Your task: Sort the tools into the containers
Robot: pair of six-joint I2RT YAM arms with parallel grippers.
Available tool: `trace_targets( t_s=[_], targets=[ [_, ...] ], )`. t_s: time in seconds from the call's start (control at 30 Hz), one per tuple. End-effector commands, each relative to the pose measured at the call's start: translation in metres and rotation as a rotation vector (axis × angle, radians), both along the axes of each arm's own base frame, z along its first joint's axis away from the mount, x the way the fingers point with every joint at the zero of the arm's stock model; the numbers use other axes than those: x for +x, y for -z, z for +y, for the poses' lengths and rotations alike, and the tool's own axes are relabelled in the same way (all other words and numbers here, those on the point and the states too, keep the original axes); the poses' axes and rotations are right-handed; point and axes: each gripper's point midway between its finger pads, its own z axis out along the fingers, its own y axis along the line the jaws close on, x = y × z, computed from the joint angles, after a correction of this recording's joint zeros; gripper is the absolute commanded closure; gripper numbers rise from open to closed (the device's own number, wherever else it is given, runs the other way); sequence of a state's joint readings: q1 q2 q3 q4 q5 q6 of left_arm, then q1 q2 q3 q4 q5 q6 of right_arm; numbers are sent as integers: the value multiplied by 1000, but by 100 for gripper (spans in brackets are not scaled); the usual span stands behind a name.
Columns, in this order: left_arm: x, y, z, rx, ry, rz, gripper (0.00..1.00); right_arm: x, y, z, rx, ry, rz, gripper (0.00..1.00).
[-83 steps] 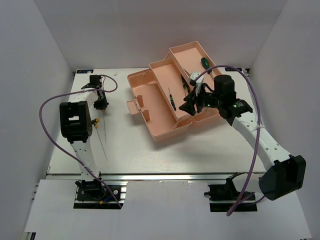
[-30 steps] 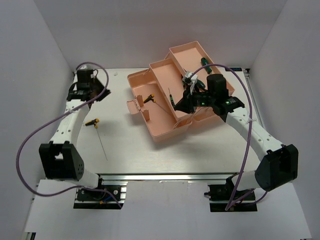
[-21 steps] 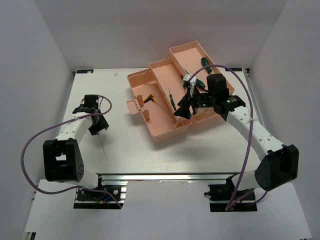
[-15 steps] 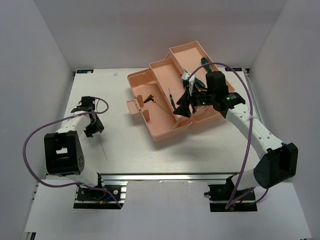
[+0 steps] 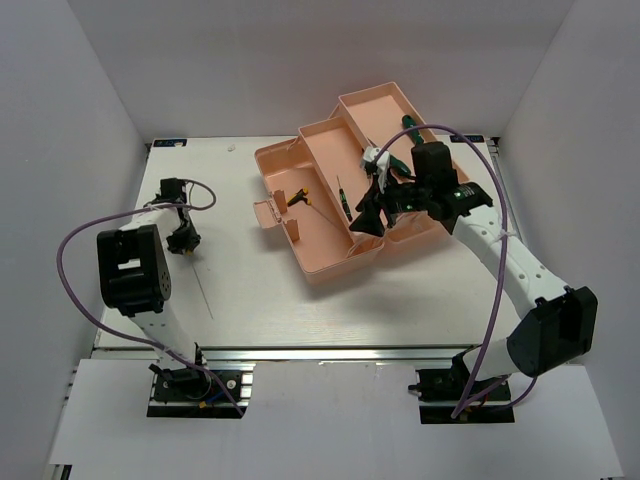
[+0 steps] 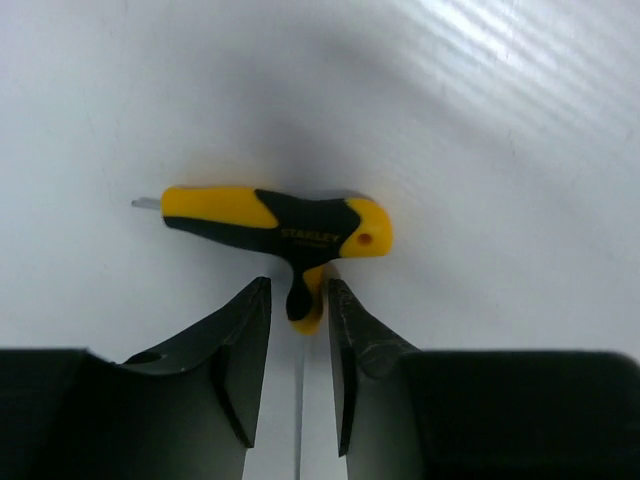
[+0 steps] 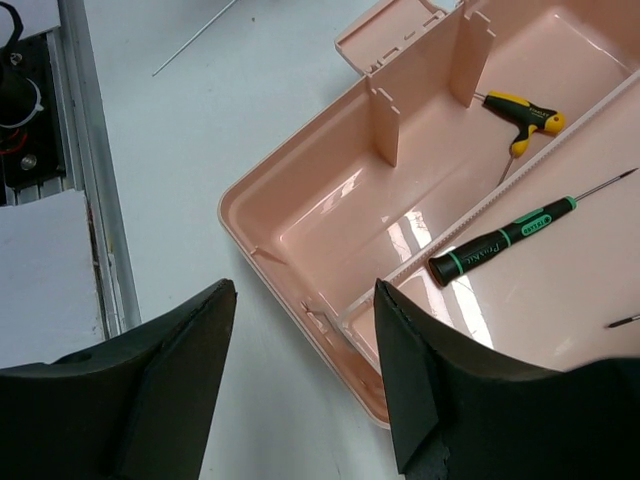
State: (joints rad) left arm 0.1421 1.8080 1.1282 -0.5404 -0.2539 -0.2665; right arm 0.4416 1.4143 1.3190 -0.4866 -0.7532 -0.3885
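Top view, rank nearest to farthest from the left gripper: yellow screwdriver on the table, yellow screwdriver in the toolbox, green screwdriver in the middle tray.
1. Loose yellow screwdriver: on the table, right at the left gripper, far left.
2. Stowed yellow screwdriver: toolbox, left compartment.
3. Green screwdriver: middle tray, just further right.

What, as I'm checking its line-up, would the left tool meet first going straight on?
Probably the yellow-and-black T-handle screwdriver on the table; its short stem lies between the fingers of the left tool.
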Motion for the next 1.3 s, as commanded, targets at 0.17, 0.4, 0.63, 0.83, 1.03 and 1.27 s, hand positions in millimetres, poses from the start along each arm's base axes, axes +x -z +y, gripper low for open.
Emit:
trace_targets(
  t_s=[0.17,0.4,0.63,0.83,1.03,1.27],
  targets=[
    [19,5,8,-38,15,-12,92,6,-20,2,1,1,-49,37],
    [29,-44,-29,-223,23,-189,100,7,-17,4,3,-10,-30,36],
    [45,-174,-97,-557,142,-550,100,10,-15,6,11,3,-15,36],
    [61,-241,-212,-858,364,-696,100,29,-35,-6,22,162,-55,35],
    [98,-243,-319,-959,443,-654,100,64,-89,-67,179,444,-173,28],
    [138,-202,-317,-851,296,-615,69,91,-108,-181,262,789,-107,24]
  ],
)
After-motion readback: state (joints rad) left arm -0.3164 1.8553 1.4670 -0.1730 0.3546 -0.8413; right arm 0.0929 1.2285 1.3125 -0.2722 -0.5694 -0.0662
